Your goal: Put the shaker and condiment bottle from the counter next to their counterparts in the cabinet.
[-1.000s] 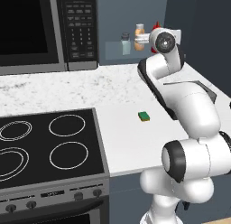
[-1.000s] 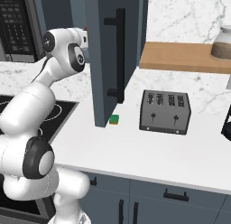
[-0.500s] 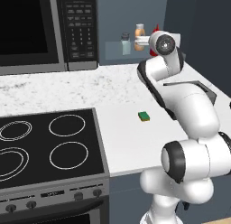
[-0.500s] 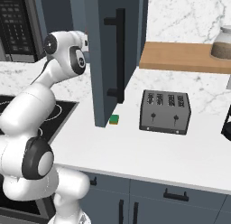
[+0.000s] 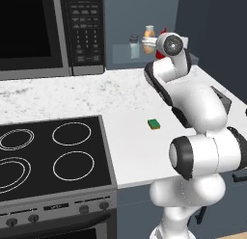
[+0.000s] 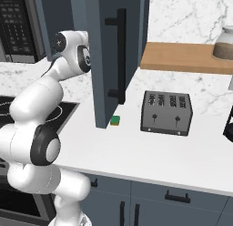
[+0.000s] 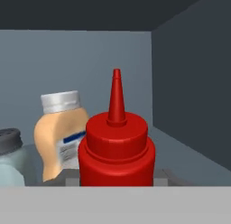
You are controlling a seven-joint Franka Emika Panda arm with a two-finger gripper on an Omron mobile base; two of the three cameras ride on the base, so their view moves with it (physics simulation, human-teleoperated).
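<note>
In the hand view my gripper (image 7: 116, 179) is shut on the red condiment bottle (image 7: 117, 151), held upright inside the dark blue-grey cabinet (image 7: 189, 83). Just behind it to the left stands the orange-tan bottle (image 7: 61, 137) with a pale cap. A pale shaker (image 7: 9, 157) with a grey cap shows at the far left edge; I cannot tell whether it is the counter's shaker or its counterpart. In the left base view the hand reaches into the niche beside the tan bottle (image 5: 149, 39) and the shaker (image 5: 133, 45), with the red of the bottle showing just below and left of the wrist.
A green sponge (image 5: 154, 124) lies on the white counter (image 5: 72, 93). The microwave (image 5: 43, 31) and the stove (image 5: 48, 156) are to the left. The open cabinet door (image 6: 113, 52) hangs beside the arm, with a toaster (image 6: 166, 112) and a jar (image 6: 225, 43) to the right.
The hand with the red bottle has edged slightly left, deeper toward the shelf bottles. Nothing else has moved.
</note>
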